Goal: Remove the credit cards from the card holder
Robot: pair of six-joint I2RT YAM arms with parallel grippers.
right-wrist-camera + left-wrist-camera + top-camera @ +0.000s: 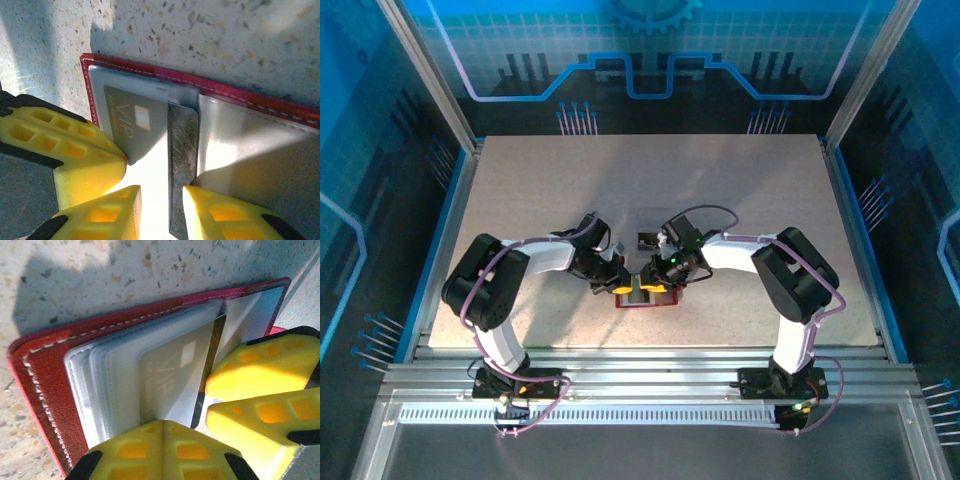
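Note:
The red card holder (642, 301) lies open on the table between both grippers, its grey-silver sleeves (117, 370) fanned out. A pale card (170, 372) printed VIP sits in a sleeve. My left gripper (164, 424) is shut on the near edge of that sleeve. A dark scratched card (182, 145) sticks out of the holder (225, 92) toward the right wrist camera. My right gripper (162, 195) is open around it, the card close to its right finger (225, 215). The left gripper's fingers (65, 150) touch the pale card's (132, 125) corner. The blue card is hidden.
A small clear box (648, 228) with something dark at its near side stands just behind the holder. The right gripper's yellow fingers (260, 365) crowd the holder's right side. Metal rails (640, 375) run along the table's near edge.

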